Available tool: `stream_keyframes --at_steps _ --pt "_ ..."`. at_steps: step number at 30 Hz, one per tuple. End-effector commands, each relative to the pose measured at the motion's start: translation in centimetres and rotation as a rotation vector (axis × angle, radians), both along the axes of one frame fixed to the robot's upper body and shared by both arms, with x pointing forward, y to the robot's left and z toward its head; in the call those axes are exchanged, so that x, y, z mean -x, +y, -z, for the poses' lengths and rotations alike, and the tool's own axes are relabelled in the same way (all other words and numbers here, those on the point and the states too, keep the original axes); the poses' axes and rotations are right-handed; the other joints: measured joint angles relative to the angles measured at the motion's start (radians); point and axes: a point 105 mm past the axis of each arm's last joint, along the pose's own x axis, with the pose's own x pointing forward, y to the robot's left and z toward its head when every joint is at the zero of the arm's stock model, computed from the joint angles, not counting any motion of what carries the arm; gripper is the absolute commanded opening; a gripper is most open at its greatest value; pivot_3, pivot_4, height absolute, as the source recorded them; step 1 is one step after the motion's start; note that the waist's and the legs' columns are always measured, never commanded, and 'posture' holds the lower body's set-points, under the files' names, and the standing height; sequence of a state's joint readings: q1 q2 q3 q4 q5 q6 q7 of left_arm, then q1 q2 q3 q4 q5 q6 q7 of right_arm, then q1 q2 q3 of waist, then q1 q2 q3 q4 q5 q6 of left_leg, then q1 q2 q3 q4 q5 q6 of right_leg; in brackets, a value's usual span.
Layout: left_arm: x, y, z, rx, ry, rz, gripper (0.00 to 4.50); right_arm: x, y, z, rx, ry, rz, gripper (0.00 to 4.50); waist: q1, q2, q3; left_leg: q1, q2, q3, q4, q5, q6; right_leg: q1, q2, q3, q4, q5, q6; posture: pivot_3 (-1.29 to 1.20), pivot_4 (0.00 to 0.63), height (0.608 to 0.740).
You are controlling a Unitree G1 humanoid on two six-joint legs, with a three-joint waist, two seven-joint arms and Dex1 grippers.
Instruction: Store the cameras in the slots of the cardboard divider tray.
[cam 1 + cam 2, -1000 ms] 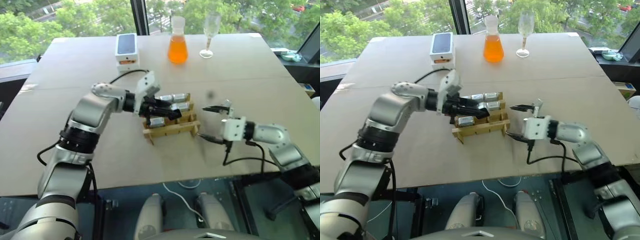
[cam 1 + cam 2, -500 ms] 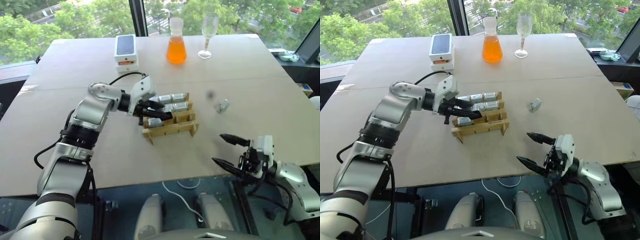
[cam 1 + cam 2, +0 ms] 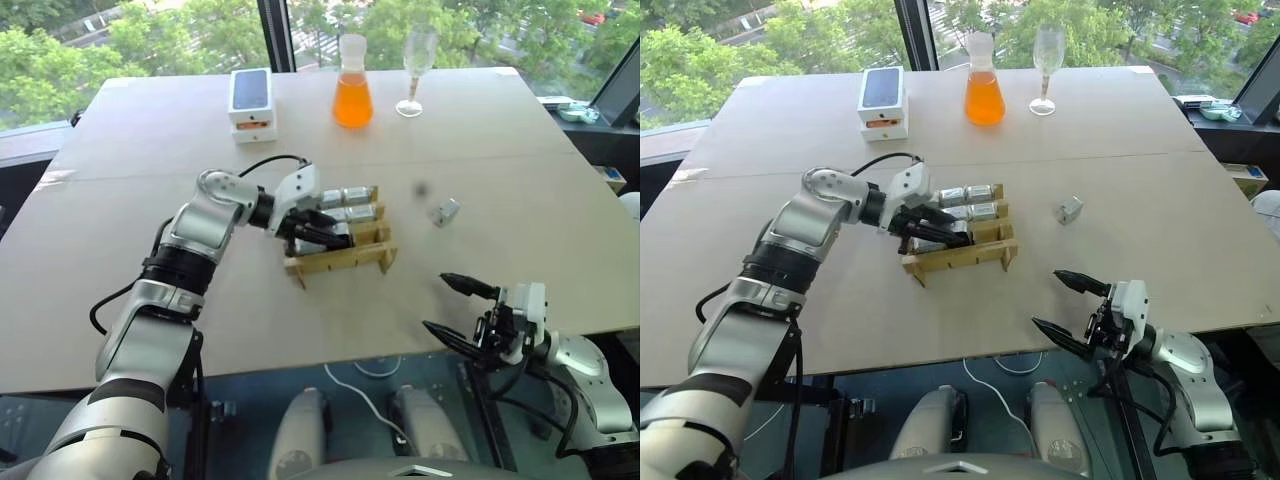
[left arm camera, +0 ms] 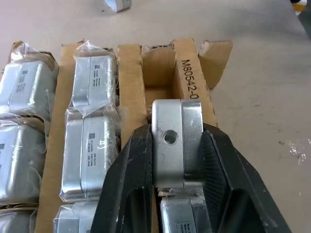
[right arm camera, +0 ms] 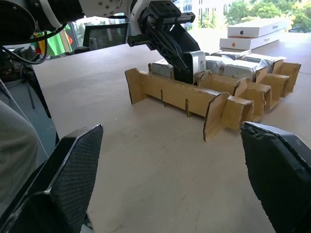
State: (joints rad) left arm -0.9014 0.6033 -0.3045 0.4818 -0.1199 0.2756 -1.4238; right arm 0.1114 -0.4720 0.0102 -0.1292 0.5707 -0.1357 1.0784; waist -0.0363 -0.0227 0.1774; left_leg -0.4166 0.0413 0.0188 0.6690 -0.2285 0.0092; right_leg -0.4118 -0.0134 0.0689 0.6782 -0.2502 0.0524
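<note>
1. Head views: you see the left gripper clamped on a silver camera, now lower over the cardboard divider tray at table centre than a second ago. A loose camera lies at 3 o'clock of the tray, well apart. The right gripper, fingers wide apart and empty, has pulled back from beside the tray to the table's near edge.
2. Left wrist view: the held camera sits over the tray's front row; wrapped cameras fill the rows behind.
3. Right wrist view: you face the tray's front wall, with the phone box beyond.
</note>
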Motion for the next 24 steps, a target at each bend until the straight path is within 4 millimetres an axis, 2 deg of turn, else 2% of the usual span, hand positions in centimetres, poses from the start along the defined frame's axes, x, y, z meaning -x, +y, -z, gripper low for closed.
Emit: stream_keyframes --at_steps 1,5,7,11,13,18,22,24 --pt "0.2 0.3 -0.9 -0.026 -0.014 0.026 0.77 0.0 -0.4 -0.8 -0.007 -0.047 0.025 4.50 0.000 0.000 0.000 0.000 0.000 0.000 0.000 0.000 0.000 0.000 0.000 0.000 0.000 0.000 0.000 0.00 0.150 0.740" --pt "0.7 0.4 -0.6 -0.029 0.023 0.035 0.77 -0.1 -0.5 -0.8 -0.010 -0.048 0.032 4.50 0.000 0.000 0.000 0.000 0.000 0.000 0.000 0.000 0.000 0.000 0.000 0.000 0.000 0.000 0.000 0.00 0.150 0.740" --pt "0.5 0.1 -0.8 -0.002 0.034 0.019 1.81 -0.3 -0.6 -0.9 -0.012 -0.051 0.036 4.50 0.000 0.000 0.000 0.000 0.000 0.000 0.000 0.000 0.000 0.000 0.000 0.000 0.000 0.000 0.000 0.00 0.150 0.740" --pt "0.3 -0.1 -1.4 0.027 0.013 -0.001 3.30 -0.5 -0.7 -1.0 -0.011 -0.056 0.037 4.50 0.001 0.000 0.000 0.000 0.000 0.000 0.000 0.000 0.000 0.000 0.000 0.000 0.000 0.000 0.000 0.00 0.150 0.740" --pt "0.0 -0.2 -1.9 0.047 -0.013 -0.030 4.41 -0.6 -0.7 -1.1 -0.012 -0.059 0.036 4.50 0.003 0.000 0.000 0.000 0.000 0.000 0.000 0.000 0.000 0.000 0.000 0.000 0.000 0.000 0.000 0.00 0.150 0.740" --pt "1.6 0.4 -4.1 0.144 -0.050 -0.035 4.46 -2.4 -1.0 -2.3 -0.024 -0.068 0.117 4.50 -0.003 0.000 0.000 0.000 0.000 0.000 0.001 0.000 0.000 0.000 0.000 0.000 0.000 0.000 0.000 0.00 0.150 0.740" --pt "3.8 1.7 -5.4 0.249 -0.087 -0.103 4.46 -6.8 -0.9 -3.4 0.023 -0.062 0.325 4.50 -0.010 0.001 0.000 0.001 0.001 0.000 0.000 0.000 0.000 0.000 0.000 0.000 0.001 0.001 -0.001 0.00 0.150 0.740" --pt "4.8 2.3 -6.0 0.306 -0.122 -0.147 4.46 -8.4 -0.3 -4.2 0.006 -0.056 0.400 4.50 -0.006 0.001 0.000 0.000 0.001 0.000 -0.001 0.000 0.000 -0.001 0.000 0.000 0.001 0.002 -0.003 0.00 0.150 0.740"
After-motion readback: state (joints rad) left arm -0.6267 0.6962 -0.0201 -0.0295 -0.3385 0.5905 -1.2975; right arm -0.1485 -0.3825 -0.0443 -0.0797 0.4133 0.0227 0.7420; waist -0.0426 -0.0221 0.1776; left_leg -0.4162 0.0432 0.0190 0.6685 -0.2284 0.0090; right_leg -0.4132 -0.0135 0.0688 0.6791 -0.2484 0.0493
